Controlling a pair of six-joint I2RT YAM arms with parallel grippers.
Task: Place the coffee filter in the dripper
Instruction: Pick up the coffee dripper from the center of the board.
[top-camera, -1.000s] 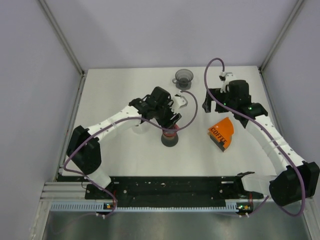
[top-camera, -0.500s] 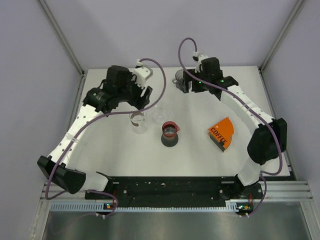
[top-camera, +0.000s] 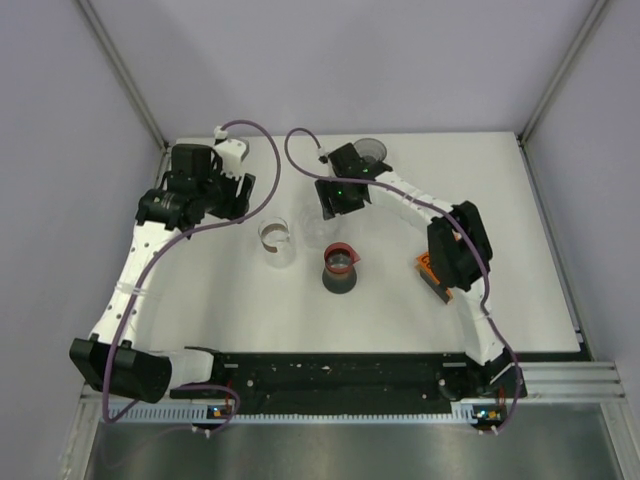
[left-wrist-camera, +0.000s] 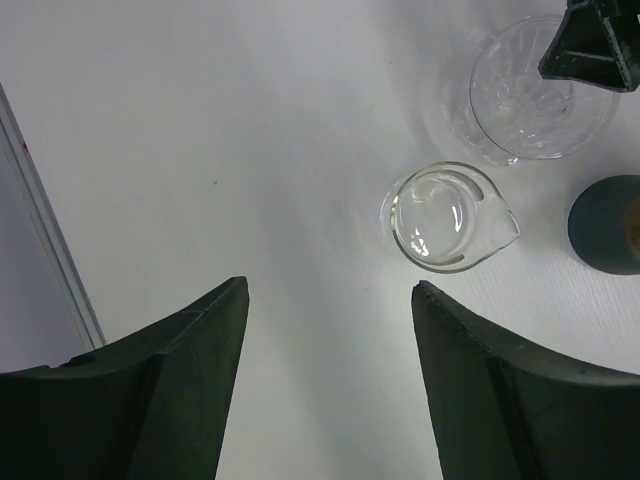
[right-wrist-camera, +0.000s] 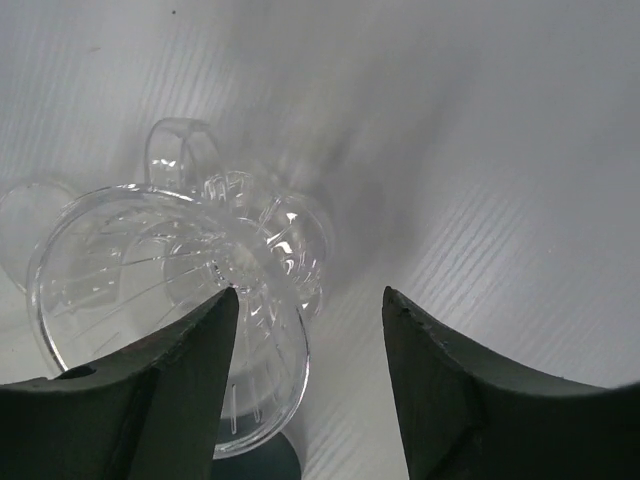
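The clear ribbed dripper (right-wrist-camera: 170, 290) stands on the white table, and shows faintly in the top view as well (top-camera: 318, 232). My right gripper (right-wrist-camera: 310, 292) hangs over it, open. The dripper's near rim lies just inside the left finger (right-wrist-camera: 170, 390), and the right finger is apart from it. In the top view the right gripper (top-camera: 333, 208) is at the table's middle back. My left gripper (left-wrist-camera: 328, 285) is open over bare table at the back left (top-camera: 236, 195), with nothing between its fingers. No coffee filter is in view.
A small glass beaker (top-camera: 277, 241) stands left of the dripper (left-wrist-camera: 540, 85). A dark cup with a red rim (top-camera: 340, 268) stands in front of it. The right arm partly covers an orange coffee box (top-camera: 437, 272). A grey cup (top-camera: 371, 150) sits at the back.
The left arm has swung from the dark cup to the back left. The right arm has swept from the right side to above the dripper, and its jaws have narrowed.
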